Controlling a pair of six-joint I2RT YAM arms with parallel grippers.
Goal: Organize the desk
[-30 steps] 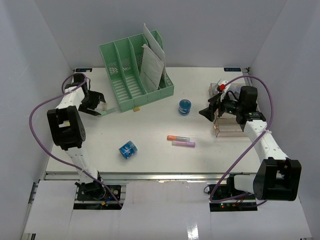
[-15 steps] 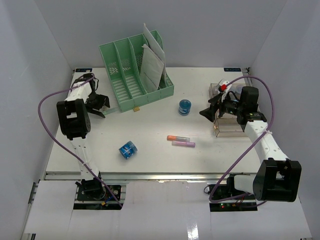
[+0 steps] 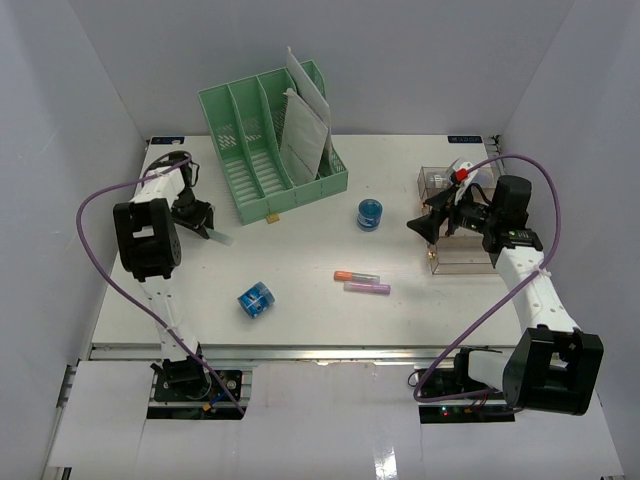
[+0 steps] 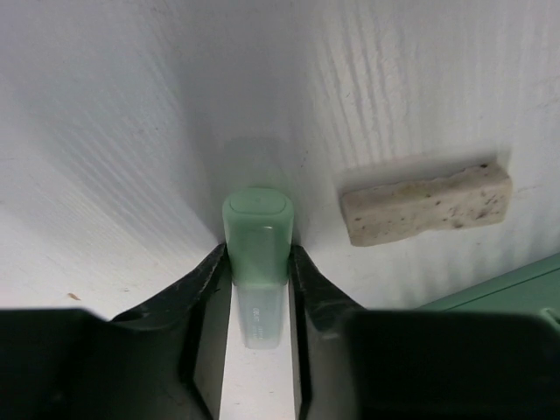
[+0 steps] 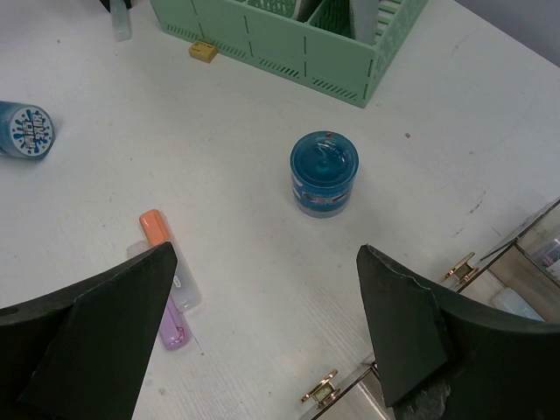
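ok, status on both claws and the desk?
Left claw shut on green highlighter, flat beside eraser. Right claw open, empty, above desk. Loose: upright blue jar, tipped blue jar, orange marker, purple marker. Green rack close by left claw.

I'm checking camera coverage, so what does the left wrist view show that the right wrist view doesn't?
Only left wrist: the grip up close, left jaws against both sides of the green-capped marker. Only right wrist: an upright blue jar, a tipped blue jar, an orange marker, a purple marker, the clear tray's corner. Both: the white desk, green rack, eraser, and that same marker, tiny at the right wrist view's top edge.
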